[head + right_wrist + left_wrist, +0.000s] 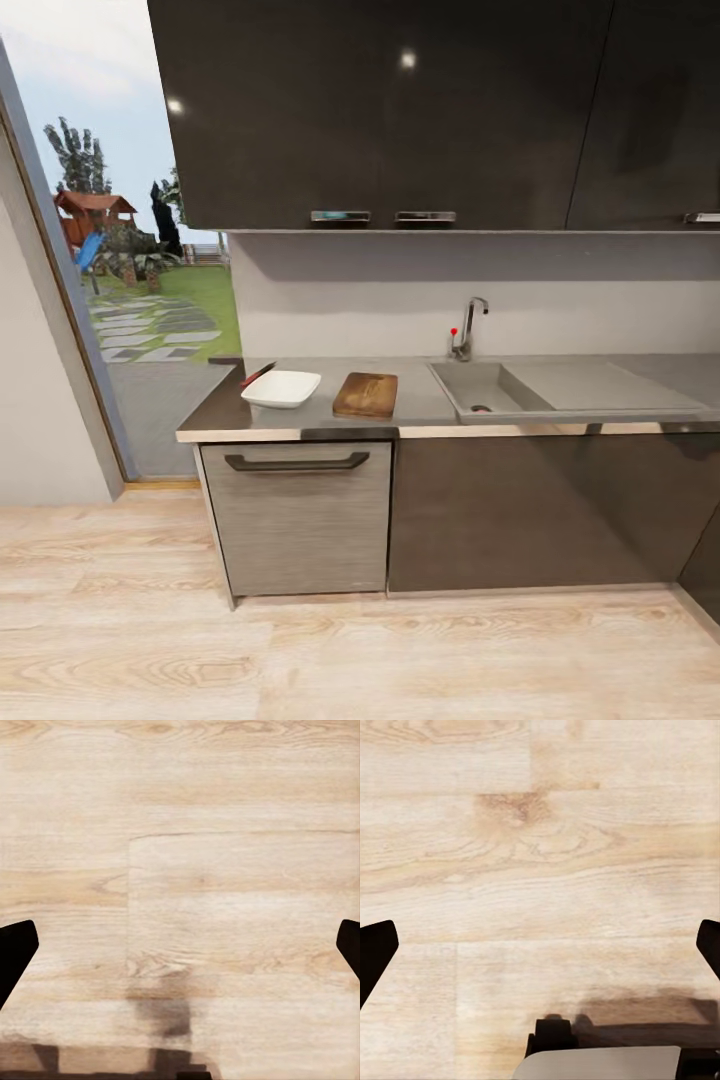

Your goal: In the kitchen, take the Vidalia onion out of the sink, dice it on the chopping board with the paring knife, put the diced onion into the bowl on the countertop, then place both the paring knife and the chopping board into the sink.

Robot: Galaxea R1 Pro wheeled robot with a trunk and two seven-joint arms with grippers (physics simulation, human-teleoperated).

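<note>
The board [366, 394] lies on the countertop [420, 400] just left of the sink [500, 390]; the bowl [281, 388] and knife [257, 375] are further left. Both grippers [540, 945] [180, 945] hang spread over the floor [350, 660]. Approaching too close, the base may hit the cabinets [520, 510].

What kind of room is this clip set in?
A home kitchen, by the look of it: a dark countertop with a built-in sink and tap, dark wall cupboards above, and a chopping board beside a white bowl.
</note>
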